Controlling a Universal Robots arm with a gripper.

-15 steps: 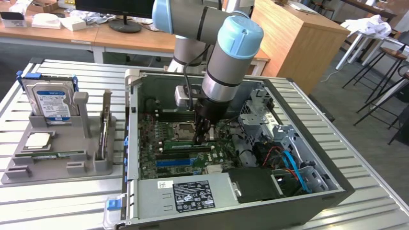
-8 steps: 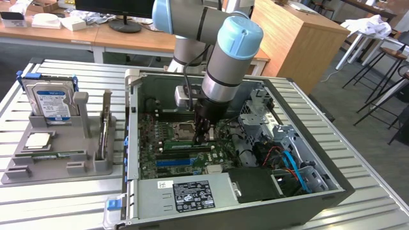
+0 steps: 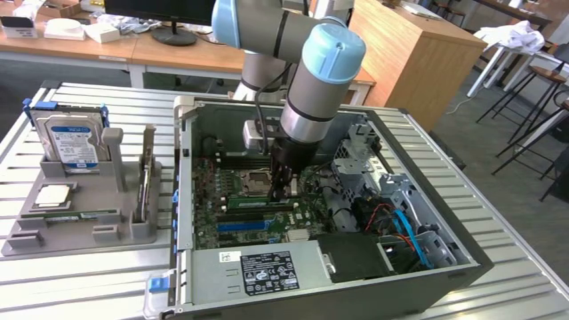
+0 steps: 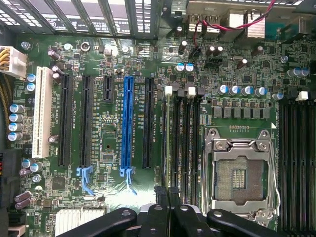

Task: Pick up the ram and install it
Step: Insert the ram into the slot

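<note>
Black fingers (image 4: pixel 159 197) of my gripper (image 4: pixel 167 191) sit closest to the wrist camera, drawn together until just a sliver of a gap is left between the tips. They hang over the bank of memory slots (image 4: pixel 180 138) on the motherboard (image 4: pixel 106 133). The empty processor socket (image 4: pixel 240 173) is just beside those slots, and the blue expansion slot (image 4: pixel 127 123) is on their other side.

From the exterior view I am reaching down into the open computer case (image 3: pixel 182 200). A narrow green strip runs right under my fingertips: that is the ram (image 3: pixel 253 199), standing on edge at the slots. I judge that I am pinching its upper edge, though I cannot make out the contact itself. Well apart, toward the exterior view's left, the grey fixture (image 3: pixel 80 233) holds the hard drive (image 3: pixel 71 137).

So the pick-up looks done and I am in the install step, at the slot. Whether the ram's lower edge has entered the slot, or is fully seated, I cannot tell. As I read it, finishing calls for the stick kept upright and in line with one slot. It also needs the white latches (image 4: pixel 169 90) at the slot ends free, and a straight, even push down, since a tilt could jam a corner or strain the board.
</note>
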